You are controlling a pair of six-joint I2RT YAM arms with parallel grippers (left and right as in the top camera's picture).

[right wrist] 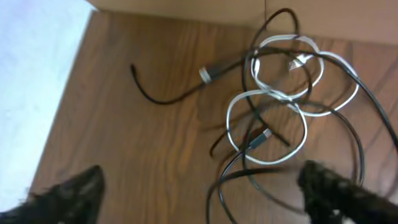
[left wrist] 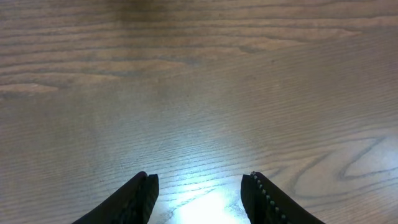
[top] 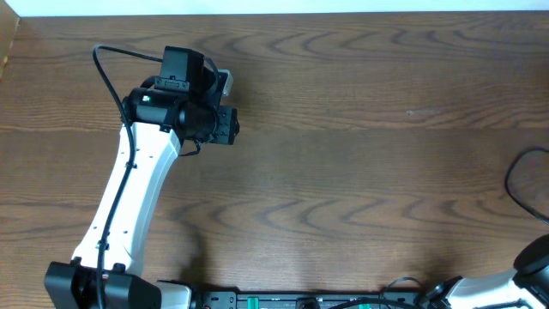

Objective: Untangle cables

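Observation:
The cables lie tangled on the wooden table in the right wrist view. A white cable [right wrist: 281, 96] forms two loops, and black cables [right wrist: 163, 101] cross over and through them. One black cord ends in a silver plug [right wrist: 209, 73]; another small plug [right wrist: 261, 138] lies inside the lower white loop. My right gripper [right wrist: 202, 190] is open wide high above the tangle, with black strands in view between its fingertips, untouched. My left gripper [left wrist: 200, 190] stands partly open over bare wood, holding nothing.
The left arm [top: 137, 184] reaches up the table's left side. A thin black loop [top: 517, 180] runs off the right edge of the overhead view. In the right wrist view the table edge [right wrist: 68, 93] borders pale floor, with a beige wall [right wrist: 186, 9] behind the tangle.

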